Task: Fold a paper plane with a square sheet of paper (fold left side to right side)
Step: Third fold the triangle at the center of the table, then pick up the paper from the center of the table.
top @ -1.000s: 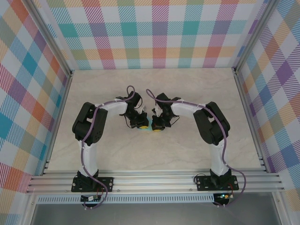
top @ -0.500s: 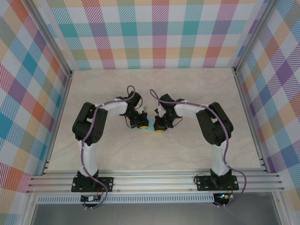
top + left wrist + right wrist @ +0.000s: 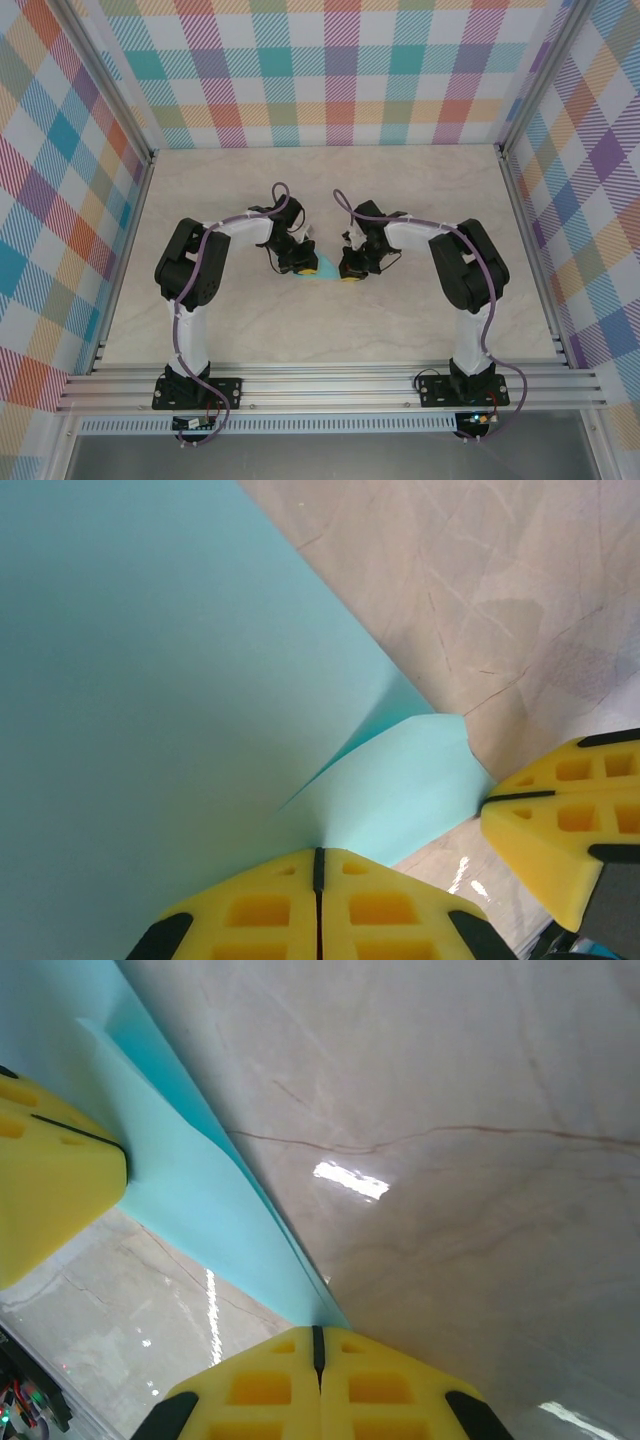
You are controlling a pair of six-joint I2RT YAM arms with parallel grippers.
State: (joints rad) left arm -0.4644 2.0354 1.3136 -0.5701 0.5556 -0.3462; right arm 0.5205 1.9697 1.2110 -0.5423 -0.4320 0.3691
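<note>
The paper plane [image 3: 329,277] is a wide, partly folded sheet of turquoise paper, stretched between the two grippers just above the marble tabletop. My left gripper [image 3: 313,267] is shut on its left end; in the left wrist view the yellow pads [image 3: 250,910] pinch layered turquoise paper [image 3: 150,680] with a fold flap showing. My right gripper [image 3: 349,273] is shut on the right end; in the right wrist view the paper [image 3: 200,1210] runs from its closed tips [image 3: 318,1332] up to the left gripper's fingers [image 3: 50,1190]. No yellow reverse shows.
The pale marble table [image 3: 420,200] lies open around the grippers. Checked walls [image 3: 330,70] and aluminium rails [image 3: 330,385] enclose the area. The right gripper's fingers [image 3: 570,820] sit close to the left gripper.
The right gripper has drawn away to the right, and the left has stayed in place. More turquoise paper now shows between them.
</note>
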